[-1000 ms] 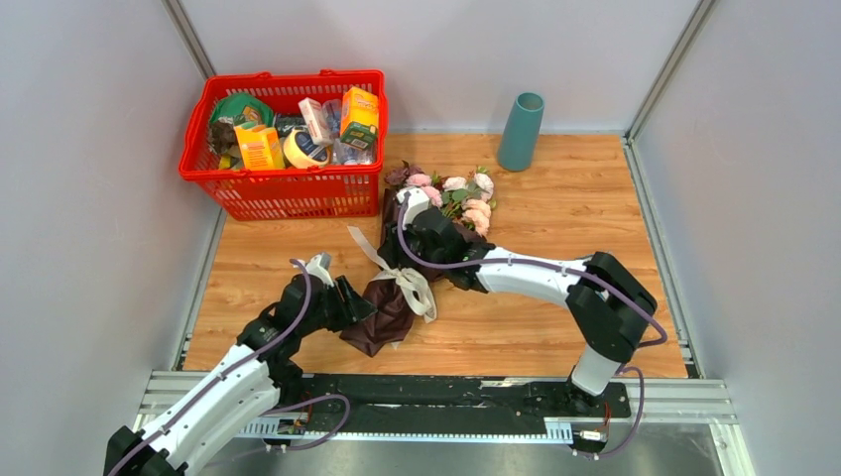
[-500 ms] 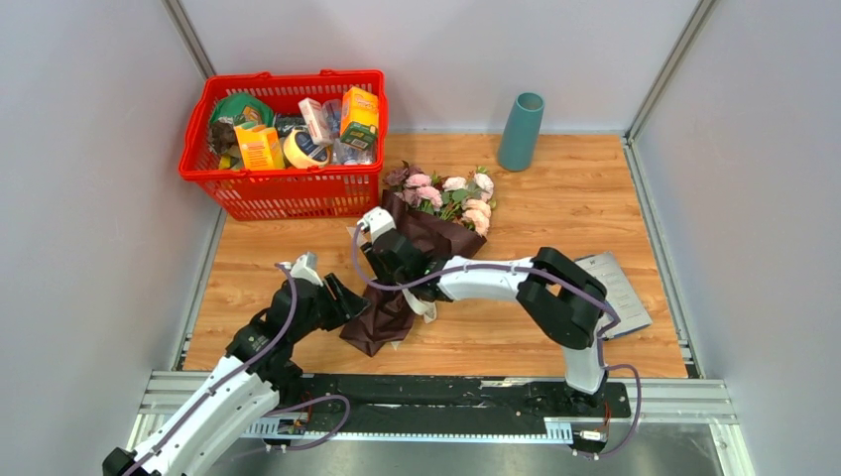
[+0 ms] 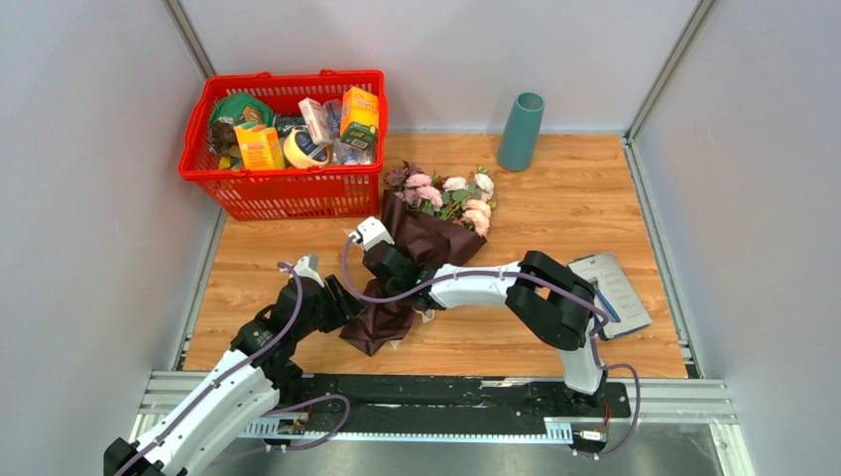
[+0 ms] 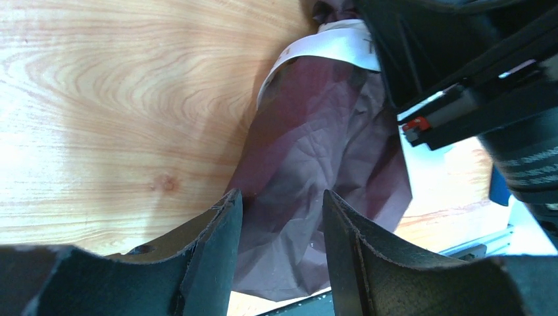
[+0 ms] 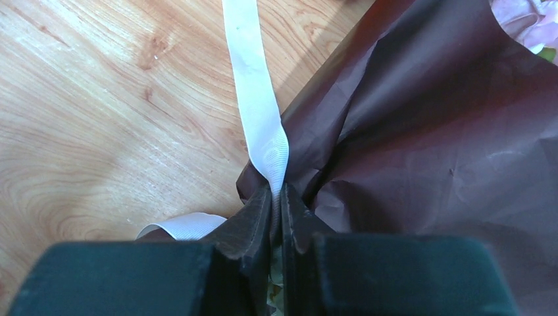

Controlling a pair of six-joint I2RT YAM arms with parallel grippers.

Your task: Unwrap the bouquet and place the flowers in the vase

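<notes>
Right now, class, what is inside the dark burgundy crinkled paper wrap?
Pink, cream and mauve artificial flowers poke from its far open end; their stems are hidden by the paper.

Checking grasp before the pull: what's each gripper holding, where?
Right gripper is shut on the ribbon, one strand where it meets the paper. Left gripper is open around the paper's lower end, gripping nothing.
</notes>
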